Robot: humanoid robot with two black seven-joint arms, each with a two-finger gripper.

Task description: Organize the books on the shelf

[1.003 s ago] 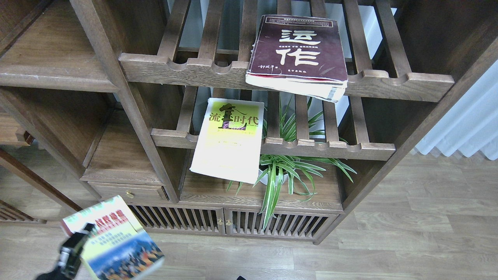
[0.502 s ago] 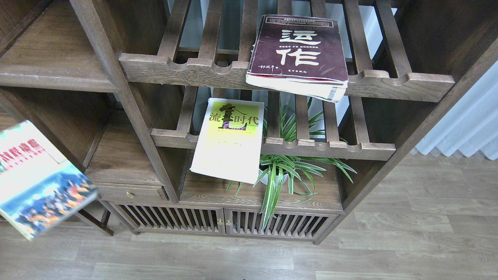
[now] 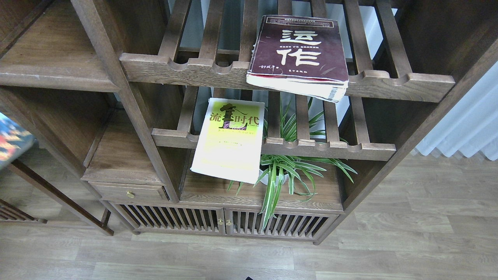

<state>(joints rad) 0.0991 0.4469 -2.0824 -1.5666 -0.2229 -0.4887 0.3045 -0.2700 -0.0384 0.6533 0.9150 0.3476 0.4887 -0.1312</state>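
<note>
Books sit in 3 places: the thick maroon paperback with white characters (image 3: 298,54) lies on the upper slatted rack (image 3: 186,68), the yellow-green-and-white paperback (image 3: 229,142) overhangs the lower slatted rack (image 3: 330,148), and a colourful illustrated cover (image 3: 11,140) shows only a sliver at the left edge. Neither arm's fingers are visible, so their opening cannot be told.

Maroon book (image 3: 298,54) on upper slatted rack (image 3: 186,70); yellow-green book (image 3: 230,140) on lower rack (image 3: 327,148).

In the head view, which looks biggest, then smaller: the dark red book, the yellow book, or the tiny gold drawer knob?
1. Dark red book, slightly
2. Yellow book, nearly alike; the red one is nearer
3. Gold drawer knob
</note>
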